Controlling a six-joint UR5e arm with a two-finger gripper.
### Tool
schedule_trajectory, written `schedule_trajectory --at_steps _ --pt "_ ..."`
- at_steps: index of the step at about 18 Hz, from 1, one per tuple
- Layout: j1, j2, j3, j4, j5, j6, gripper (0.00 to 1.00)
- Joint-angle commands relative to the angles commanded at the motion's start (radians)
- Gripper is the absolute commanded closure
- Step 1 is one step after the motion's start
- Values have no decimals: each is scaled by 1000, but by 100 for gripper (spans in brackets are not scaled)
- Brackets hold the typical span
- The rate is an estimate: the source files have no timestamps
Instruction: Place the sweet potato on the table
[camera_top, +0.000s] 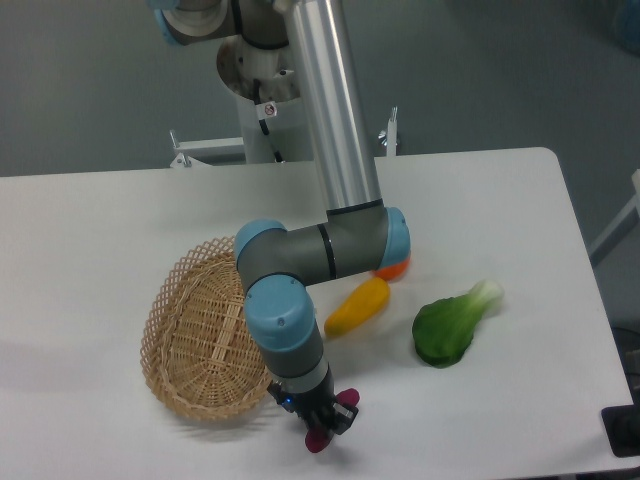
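My gripper (322, 425) points down near the front edge of the white table (500, 200), just right of the wicker basket's front rim. It is shut on the sweet potato (320, 437), a small magenta-purple tuber whose ends stick out below and beside the fingers. The tuber's lower end sits at or just above the tabletop; I cannot tell whether it touches. Most of the fingers are hidden behind the wrist.
An oval wicker basket (215, 325) lies left of the gripper. A yellow-orange vegetable (357, 306), an orange fruit (393, 269) partly behind the arm, and a green leafy vegetable (452, 324) lie to the right. The table's front edge is close below.
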Motion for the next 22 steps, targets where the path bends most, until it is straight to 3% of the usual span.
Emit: schedule_trajectory --at_steps 1,2,3,4,9,11,17,19,22 --pt "0 2 0 0 0 0 44" --pt "0 3 0 0 2 0 21" --pt "0 6 2 0 3 2 4" --pt "0 12 6 -2 3 2 0" --pt "18 70 24 -5 5 -3 0" --pt "40 92 60 -11 6 -6 0" --pt "176 186 80 -18 -14 18 0" --pt "208 205 78 -23 -12 107 0" --pt "274 241 78 -104 -17 166 0"
